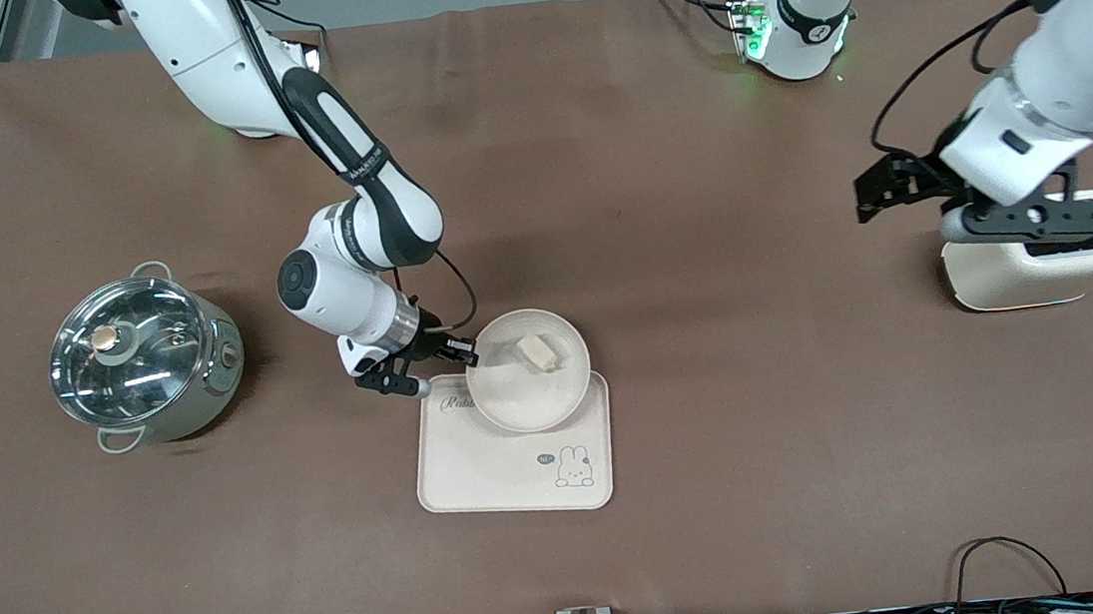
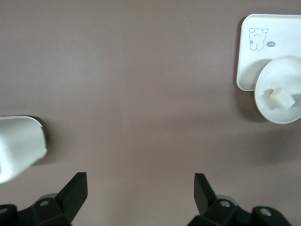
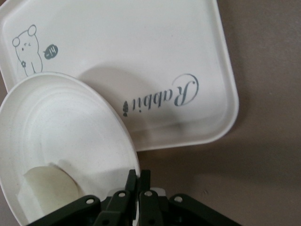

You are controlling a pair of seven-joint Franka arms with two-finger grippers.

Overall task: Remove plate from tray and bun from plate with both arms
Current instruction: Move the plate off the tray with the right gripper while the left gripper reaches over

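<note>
White jointed arms [image 1: 211, 48], black bands, black cables, black two-finger tools [image 1: 416, 360]

There are two robot arms, and each one has one claw, so two claws in all. The right claw [image 1: 463, 353] pinches the rim of the one round plate [image 1: 524, 389]. One little bun [image 1: 538, 351] sits in that plate, right next to this claw. One tray [image 1: 482, 474] with a rabbit drawing lies under the plate, just below the claw. One shiny pot [image 1: 145, 356] with one lid stands well apart from it. The left claw [image 1: 1031, 230] hangs over the one white toaster [image 1: 1055, 273]. One brown desk [image 1: 700, 232] carries everything.
</note>
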